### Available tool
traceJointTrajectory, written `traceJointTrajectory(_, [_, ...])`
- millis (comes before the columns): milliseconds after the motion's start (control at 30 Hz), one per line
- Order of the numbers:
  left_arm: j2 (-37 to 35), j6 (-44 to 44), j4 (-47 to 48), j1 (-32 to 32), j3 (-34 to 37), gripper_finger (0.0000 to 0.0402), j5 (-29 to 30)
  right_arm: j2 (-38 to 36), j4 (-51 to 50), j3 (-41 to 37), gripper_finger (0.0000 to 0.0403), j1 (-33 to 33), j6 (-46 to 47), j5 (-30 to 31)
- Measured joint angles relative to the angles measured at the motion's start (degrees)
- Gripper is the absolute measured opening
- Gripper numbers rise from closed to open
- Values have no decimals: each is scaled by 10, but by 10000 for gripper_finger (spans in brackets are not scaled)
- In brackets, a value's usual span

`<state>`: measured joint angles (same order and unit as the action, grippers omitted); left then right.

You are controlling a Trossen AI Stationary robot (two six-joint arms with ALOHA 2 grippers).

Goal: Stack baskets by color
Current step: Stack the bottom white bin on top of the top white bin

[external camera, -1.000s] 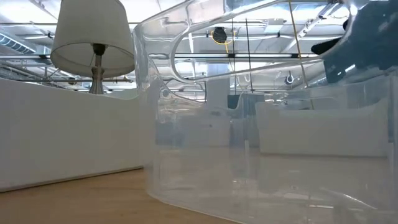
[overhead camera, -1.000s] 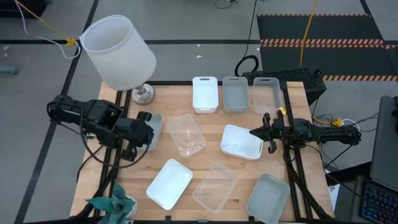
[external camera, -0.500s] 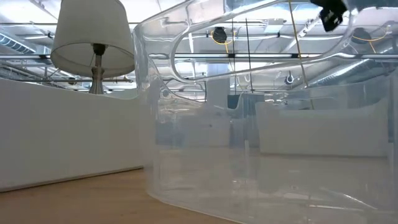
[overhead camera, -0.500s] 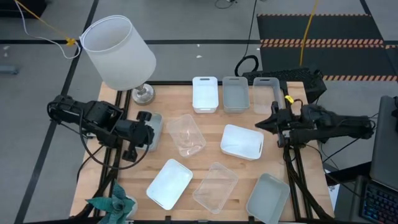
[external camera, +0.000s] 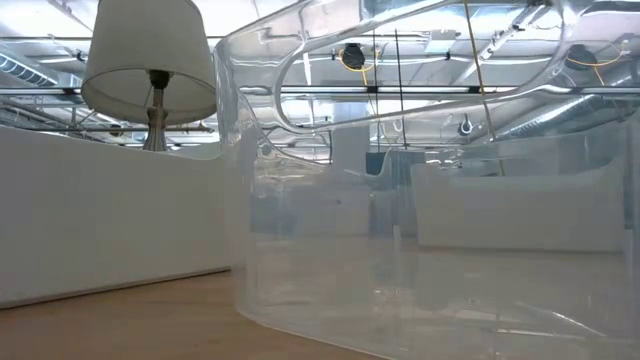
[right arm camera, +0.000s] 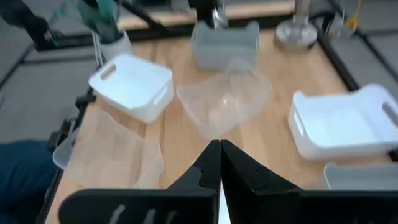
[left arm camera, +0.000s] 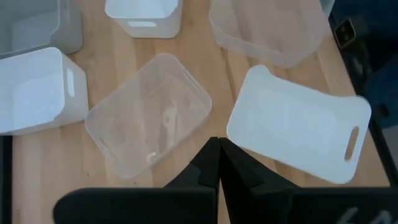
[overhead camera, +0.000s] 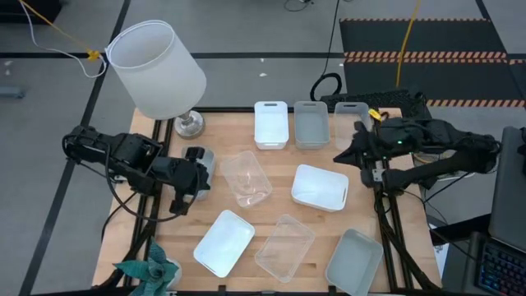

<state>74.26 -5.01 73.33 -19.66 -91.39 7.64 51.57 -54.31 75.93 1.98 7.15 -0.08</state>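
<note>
Right gripper [overhead camera: 337, 156] clenched, empty, just beside white basket [overhead camera: 320, 187] — nearer than left gripper [overhead camera: 182, 200], likewise clenched; long axis crosswise

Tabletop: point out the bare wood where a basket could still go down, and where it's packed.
Bare wood lies between the white basket in the middle and the grey basket at the near right corner, and left of the near white basket. The far row, white, grey and clear, stands tightly side by side.

right hand [overhead camera: 339, 158] swung toward the table's far edge, beside back-row clear basket [overhead camera: 348, 122]
</note>
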Motion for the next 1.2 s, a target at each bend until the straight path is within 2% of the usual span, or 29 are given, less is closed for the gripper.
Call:
traceJointTrajectory(233, [18,-8,-32,-41,14,14,5,38,-2,-2,4,0,1,0])
traceJointTrajectory(367, [43,-17,-92,-87,33,44,-21,46,40,-29,4,0,13,0])
traceJointTrajectory(533, [111,-48,-143,-153,38,95,-20,44,161,-96,4,19,44,1])
traceJointTrajectory(800, [231,-125,-212,-239,38,171,-22,44,359,-210,4,94,80,3])
traceJointTrajectory(1000, [289,-176,-218,-265,38,205,-23,41,374,-214,4,115,83,0])
traceJointTrajectory(1200, [318,-197,-229,-279,38,209,-28,41,374,-214,4,117,54,4])
